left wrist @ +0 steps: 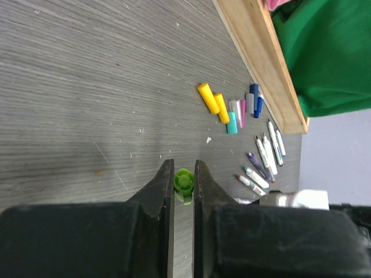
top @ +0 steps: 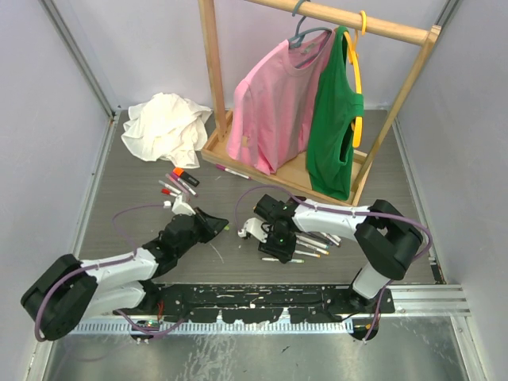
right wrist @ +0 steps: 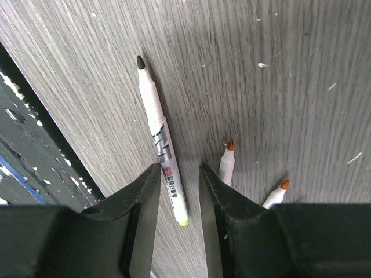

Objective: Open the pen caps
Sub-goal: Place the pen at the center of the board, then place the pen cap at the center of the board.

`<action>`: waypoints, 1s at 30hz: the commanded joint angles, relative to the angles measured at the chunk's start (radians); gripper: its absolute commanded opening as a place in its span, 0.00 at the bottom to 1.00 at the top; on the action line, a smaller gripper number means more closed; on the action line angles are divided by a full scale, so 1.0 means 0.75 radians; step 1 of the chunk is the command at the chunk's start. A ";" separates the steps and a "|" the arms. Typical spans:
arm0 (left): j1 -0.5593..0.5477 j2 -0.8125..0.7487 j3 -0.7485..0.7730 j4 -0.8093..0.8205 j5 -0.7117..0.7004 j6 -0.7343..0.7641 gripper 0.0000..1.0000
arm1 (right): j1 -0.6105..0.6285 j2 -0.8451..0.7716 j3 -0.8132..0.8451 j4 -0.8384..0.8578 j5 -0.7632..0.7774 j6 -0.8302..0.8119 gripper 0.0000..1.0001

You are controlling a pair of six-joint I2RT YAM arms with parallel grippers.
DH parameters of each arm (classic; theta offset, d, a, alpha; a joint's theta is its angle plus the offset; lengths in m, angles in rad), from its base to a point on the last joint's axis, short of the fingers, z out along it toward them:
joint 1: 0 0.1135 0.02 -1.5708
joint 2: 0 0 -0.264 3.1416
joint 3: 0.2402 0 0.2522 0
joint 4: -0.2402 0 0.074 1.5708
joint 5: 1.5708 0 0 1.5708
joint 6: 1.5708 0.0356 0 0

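Both arms reach low over the grey table (top: 230, 268). The left gripper (left wrist: 183, 165) pinches a green cap (left wrist: 184, 182). The right gripper (right wrist: 179, 169) points down, jaws apart, over a bare pen (right wrist: 153, 116). More caps (left wrist: 207, 97) lie near a wooden rack (top: 213, 79) with shirts (top: 274, 103).

Walls (top: 48, 119): pale grey panels, left, right and behind.
Desk (top: 111, 182): grey wood-grain top, flecked white.
Furniture: wooden clothes rack (top: 213, 79) at the back, holding a pink shirt (top: 274, 103) and a green top (top: 333, 135).
Back left: crumpled white cloth (top: 167, 127).
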 commanded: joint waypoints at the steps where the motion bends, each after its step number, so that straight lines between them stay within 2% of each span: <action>1: -0.030 0.141 0.114 0.061 -0.077 -0.050 0.00 | -0.004 -0.072 0.051 0.018 -0.023 -0.003 0.39; 10: -0.061 0.499 0.322 0.041 0.030 -0.119 0.00 | -0.048 -0.134 0.058 0.012 -0.055 -0.014 0.44; 21: -0.104 0.822 0.577 -0.118 0.124 -0.225 0.00 | -0.137 -0.211 0.070 0.003 -0.096 -0.028 0.45; 25: -0.106 0.843 0.572 -0.120 0.103 -0.242 0.09 | -0.162 -0.226 0.073 0.003 -0.107 -0.031 0.45; 30: -0.105 0.836 0.574 -0.139 0.092 -0.235 0.28 | -0.164 -0.218 0.075 0.001 -0.121 -0.030 0.45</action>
